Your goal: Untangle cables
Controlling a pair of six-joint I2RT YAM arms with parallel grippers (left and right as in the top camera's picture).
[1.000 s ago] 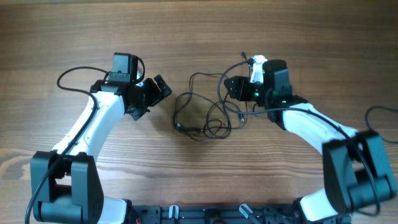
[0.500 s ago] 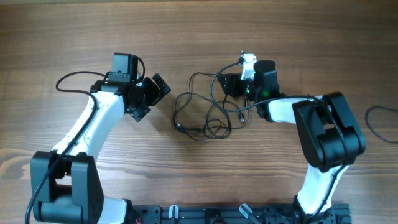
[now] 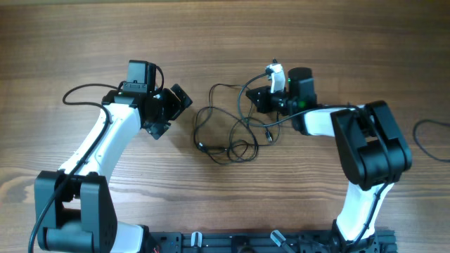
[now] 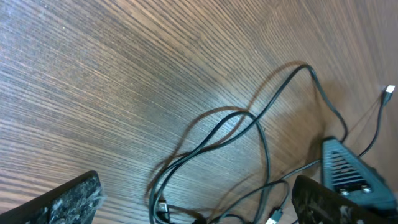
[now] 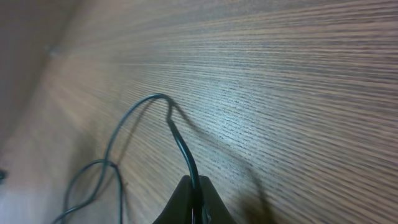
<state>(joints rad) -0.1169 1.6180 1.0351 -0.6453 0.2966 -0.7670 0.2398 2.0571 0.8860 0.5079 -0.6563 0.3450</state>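
The cables are being left in a loose tangle of thin black loops on the wooden table, between the two arms. The right gripper is being held at the tangle's upper right edge, with its jaws pinched together on one strand of the cables. In the right wrist view that strand is being gripped between the closed fingertips and is seen arching away over the wood. The right arm is being kept sharply folded, its elbow out to the right and its forearm pointed leftward toward the tangle. The left gripper is being held just left of the cables, apart from them, with its jaws spread wide and nothing between them. The left arm is being stretched from its base at the lower left up and rightward, with the wrist turned toward the loops. In the left wrist view a small plug end is being shown low among the loops.
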